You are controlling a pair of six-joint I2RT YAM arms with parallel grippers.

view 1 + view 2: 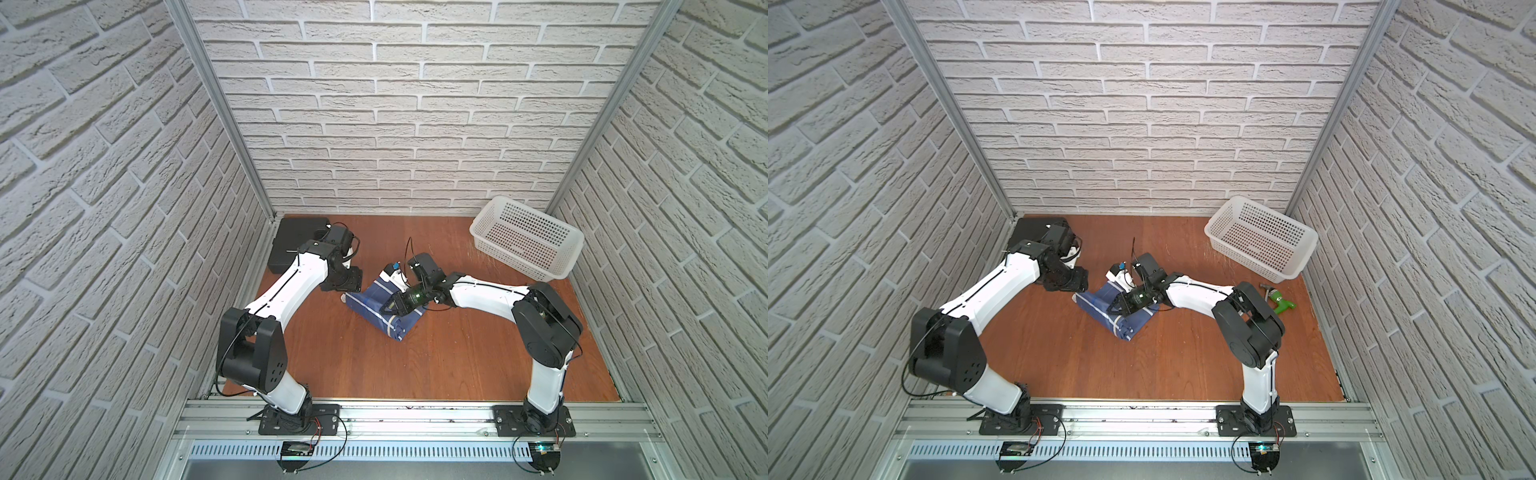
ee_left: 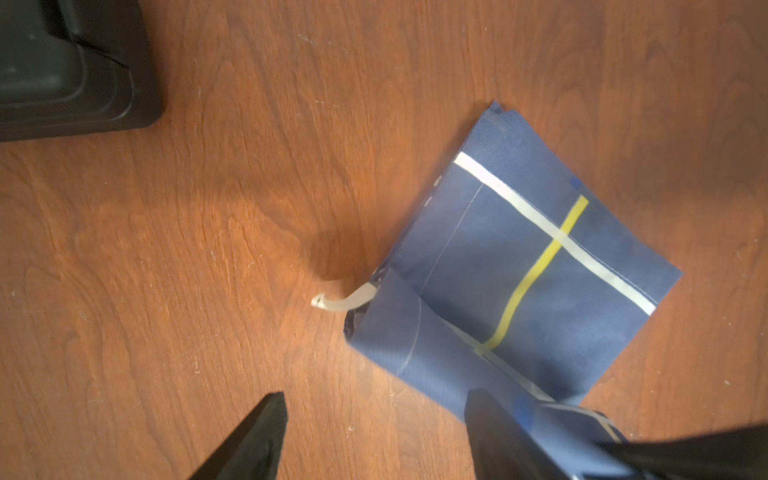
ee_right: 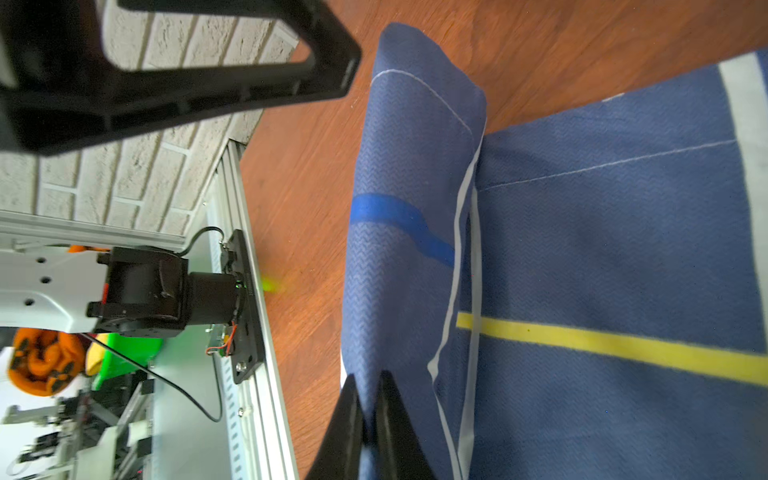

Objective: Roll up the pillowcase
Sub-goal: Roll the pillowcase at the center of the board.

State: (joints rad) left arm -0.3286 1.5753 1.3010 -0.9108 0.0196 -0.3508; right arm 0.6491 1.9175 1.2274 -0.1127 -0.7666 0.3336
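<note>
In both top views the pillowcase [image 1: 365, 305] [image 1: 1096, 305] is lying folded on the table [image 1: 415, 365] under the right gripper [image 1: 381, 310], in the left wrist view the left gripper [image 2: 376, 399] is hovering spread at its edge, and in the right wrist view the right gripper [image 3: 370, 378] is pinching a fold.

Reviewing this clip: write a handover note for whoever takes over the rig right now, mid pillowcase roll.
The right gripper is shut on a raised fold of the pillowcase.
The left gripper is open and holds nothing; its fingers are at the bundle's end.
The pillowcase lies mid-table as a small folded bundle.
Done: the cloth is gathered and seems partly rolled.
Left: probably turn the pinched fold over and finish the roll.
</note>
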